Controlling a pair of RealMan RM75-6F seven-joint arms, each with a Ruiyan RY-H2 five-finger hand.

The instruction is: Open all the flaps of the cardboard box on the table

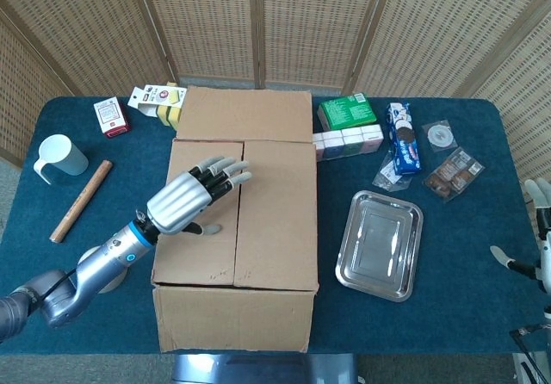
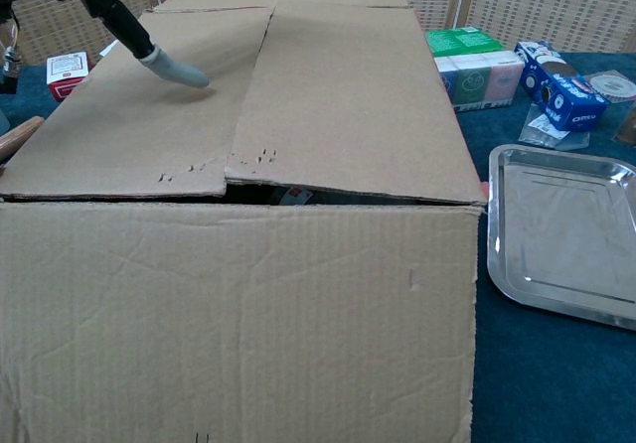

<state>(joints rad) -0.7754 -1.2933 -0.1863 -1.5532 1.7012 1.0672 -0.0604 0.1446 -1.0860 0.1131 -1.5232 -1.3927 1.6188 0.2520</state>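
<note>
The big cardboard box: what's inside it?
Mostly hidden: two flaps still cover the cardboard box. Through a narrow gap at the front edge in the chest view, something dark shows, too small to identify.

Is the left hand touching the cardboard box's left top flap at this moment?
Cannot tell. In the head view the left hand overlaps the cardboard box; the chest view shows one finger near the flap, neither contact nor gap plain.

The cardboard box (image 1: 237,229) sits mid-table, metal tray (image 1: 380,244) right, rolling pin (image 1: 80,201) left
</note>
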